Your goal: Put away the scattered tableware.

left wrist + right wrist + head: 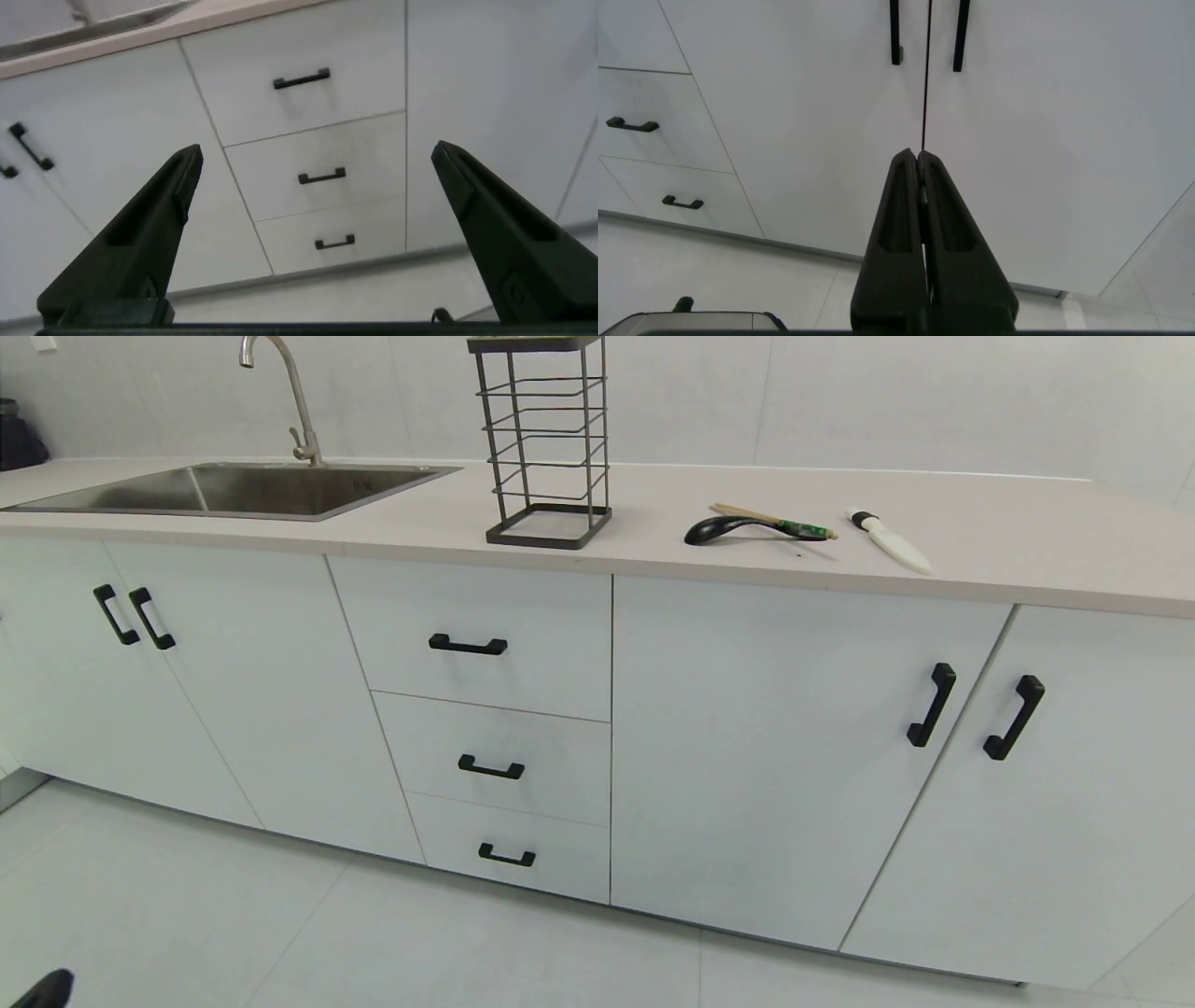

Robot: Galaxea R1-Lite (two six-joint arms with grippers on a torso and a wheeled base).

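Note:
On the pale countertop [1027,551] lie a black spoon [724,528], a pair of wooden chopsticks [766,518] with green ends crossing it, and a white knife [892,541] with a black band to their right. A black wire rack [548,439] stands upright left of them. My left gripper [318,163] is open, low in front of the drawers [318,159], with nothing between its fingers. My right gripper [921,159] is shut and empty, facing the white cabinet doors [1046,140].
A steel sink [233,488] with a tap [289,392] is set in the counter at the left. Below are a stack of three drawers [490,709] and cabinet doors with black handles [1013,717]. Pale tiled floor [280,933] lies in front of the cabinets.

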